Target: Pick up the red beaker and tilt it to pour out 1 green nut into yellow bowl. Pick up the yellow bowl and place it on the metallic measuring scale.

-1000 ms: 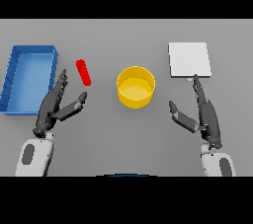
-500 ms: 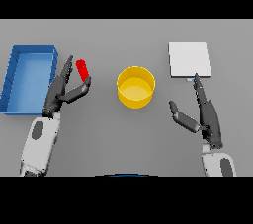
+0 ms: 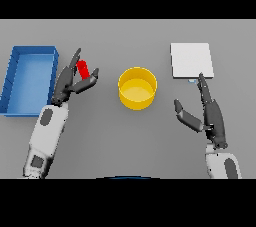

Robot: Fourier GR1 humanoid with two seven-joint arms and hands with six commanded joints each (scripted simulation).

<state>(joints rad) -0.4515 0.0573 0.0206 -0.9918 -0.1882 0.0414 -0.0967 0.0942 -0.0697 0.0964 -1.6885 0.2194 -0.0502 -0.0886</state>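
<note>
I see the red beaker [image 3: 83, 68] as a small plain red cylinder, tilted, on the counter [image 3: 125, 136] btw the blue bin [image 3: 30, 78] and the yellow bowl [image 3: 137, 87]. My left hand [image 3: 70, 82] has its fingers spread either side of it; lower part of beaker is hidden behind them, contact unclear. No nut visible. Right hand [image 3: 210, 113], fingers straight and relaxed, just below the pale square scale [image 3: 192, 60]. No labels or writing I can read.

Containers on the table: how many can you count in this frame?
3. A blue bin at the far left, a red beaker just right of it between the fingers and thumb of the left hand, and a yellow bowl in the middle. None seems hidden.
</note>
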